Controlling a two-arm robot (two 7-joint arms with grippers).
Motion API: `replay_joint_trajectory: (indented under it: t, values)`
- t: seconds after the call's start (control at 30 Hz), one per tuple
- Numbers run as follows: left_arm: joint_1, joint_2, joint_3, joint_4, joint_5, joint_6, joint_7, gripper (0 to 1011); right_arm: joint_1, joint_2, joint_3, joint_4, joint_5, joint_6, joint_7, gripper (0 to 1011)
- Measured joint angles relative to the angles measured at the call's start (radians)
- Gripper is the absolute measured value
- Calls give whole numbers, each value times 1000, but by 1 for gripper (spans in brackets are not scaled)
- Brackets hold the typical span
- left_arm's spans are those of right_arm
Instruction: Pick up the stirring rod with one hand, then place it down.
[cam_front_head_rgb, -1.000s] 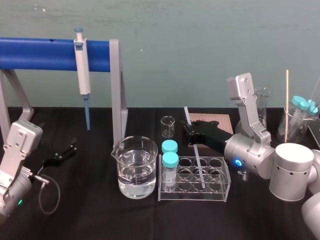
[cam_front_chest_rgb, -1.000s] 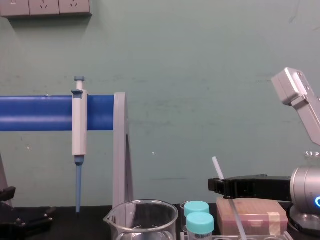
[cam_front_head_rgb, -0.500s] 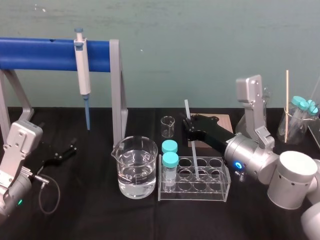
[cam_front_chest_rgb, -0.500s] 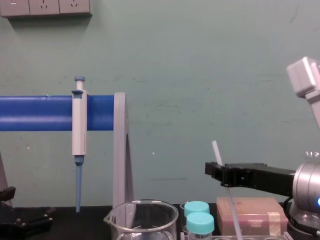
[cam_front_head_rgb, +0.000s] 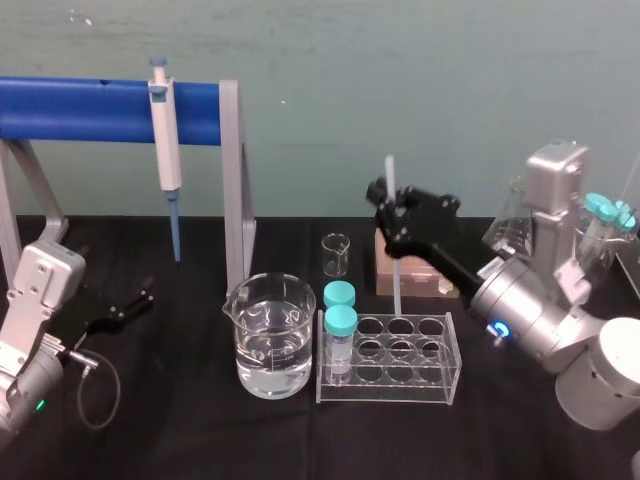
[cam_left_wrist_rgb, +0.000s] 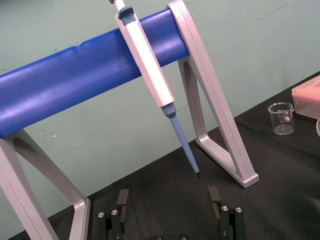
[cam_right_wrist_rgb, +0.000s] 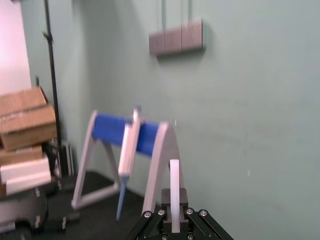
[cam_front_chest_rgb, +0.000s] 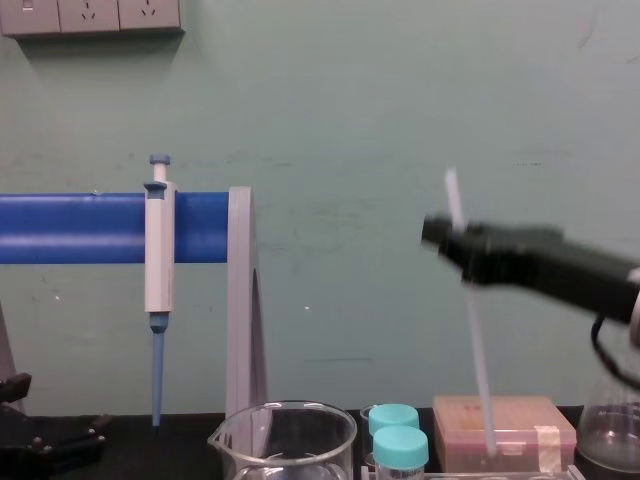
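Attention first to the long, thin, translucent white stirring rod (cam_front_head_rgb: 397, 278): you'll see it is straight, pencil-slim and pale, standing close to upright with a slight tilt, its top end poking above the black two-jawed right gripper (cam_front_head_rgb: 396, 210) and most of its length hanging below. In your chest view the stirring rod (cam_front_chest_rgb: 478, 350) leans so that its lower end sits further right than its top, and that end hangs in front of the pink rectangular box (cam_front_chest_rgb: 505, 428). From the head camera, the lower end hangs over the back row of the clear plastic test-tube rack (cam_front_head_rgb: 388, 378), and it looks lifted clear of it. The right gripper's jaws are closed tight on the rod near its upper end; your right wrist view shows the rod (cam_right_wrist_rgb: 174, 192) rising straight out from between them. Your left gripper (cam_front_head_rgb: 122, 306) rests on the black tabletop (cam_front_head_rgb: 180, 420) at the far left, beside the blue-barred grey stand (cam_front_head_rgb: 232, 180), with its jaws spread wide apart and nothing between them (cam_left_wrist_rgb: 168, 200).
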Motion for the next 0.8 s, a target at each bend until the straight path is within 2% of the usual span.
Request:
replay_joint_trajectory:
  t: [0.1, 0.33, 0.8]
  values:
    - [0, 0, 0, 0, 0, 0, 0, 1000, -10, 1, 27, -45, 1, -27, 0, 72]
    - [0, 0, 0, 0, 0, 0, 0, 1000, -19, 0, 76, -98, 3, -65, -6, 72]
    - [0, 0, 0, 0, 0, 0, 0, 1000, -34, -12, 109, -106, -15, -57, -29, 72]
